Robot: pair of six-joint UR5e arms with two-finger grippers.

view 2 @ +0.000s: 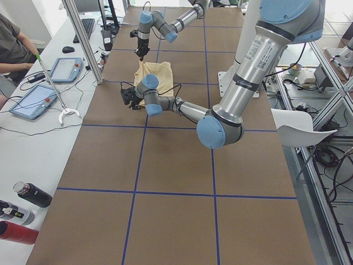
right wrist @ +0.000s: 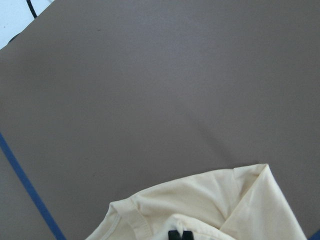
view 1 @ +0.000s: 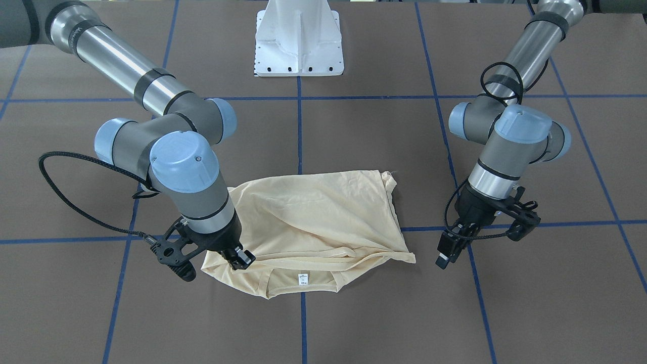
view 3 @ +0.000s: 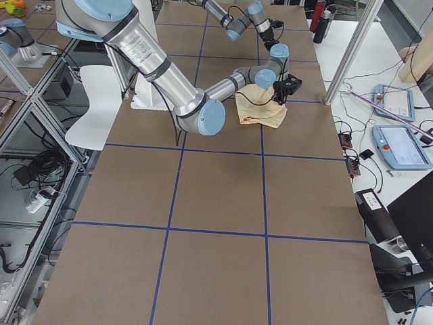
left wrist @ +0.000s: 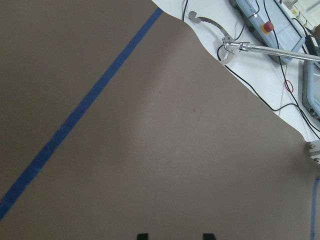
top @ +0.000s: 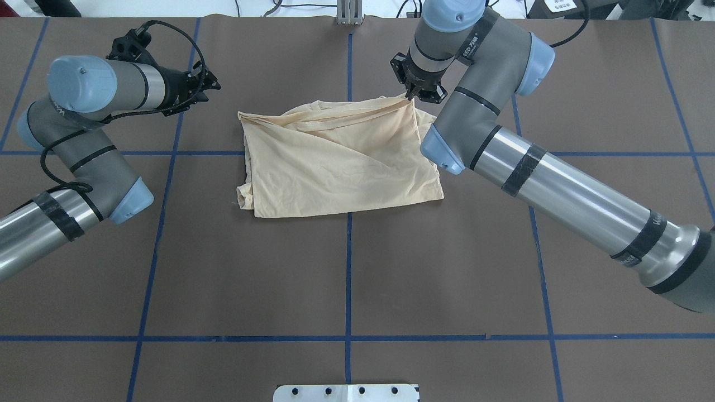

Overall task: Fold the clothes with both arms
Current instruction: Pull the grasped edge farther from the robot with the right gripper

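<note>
Nearest to the front-facing camera is the right arm (view 1: 184, 162), whose blue-capped wrist hangs over the cloth. Under it the right gripper (view 1: 241, 259) stands on the T-shirt (view 1: 313, 217), at the garment's 8 o'clock corner in that view, close to the collar. In its wrist view the two black fingertips (right wrist: 174, 235) are almost together with cream fabric around them. We judge from this that it is clamped on the hem's corner, though the pinch sits at the frame border and is not fully clear. The T-shirt lies wrinkled and partly doubled near the middle of the table (view 1: 354, 323), with the neck label (view 1: 303, 277) facing up. We think the corner is held so that it can be drawn over or pulled flat.

The left gripper (view 1: 449, 253) hovers at 3 o'clock of the shirt, near its corner but not touching it. Its wrist view shows bare brown table, a blue tape line (left wrist: 75, 115) and a white side table with devices, with the fingertips (left wrist: 142, 236) apart. We judge that it stands open to take the opposite corner, so both arms can fold together.
</note>
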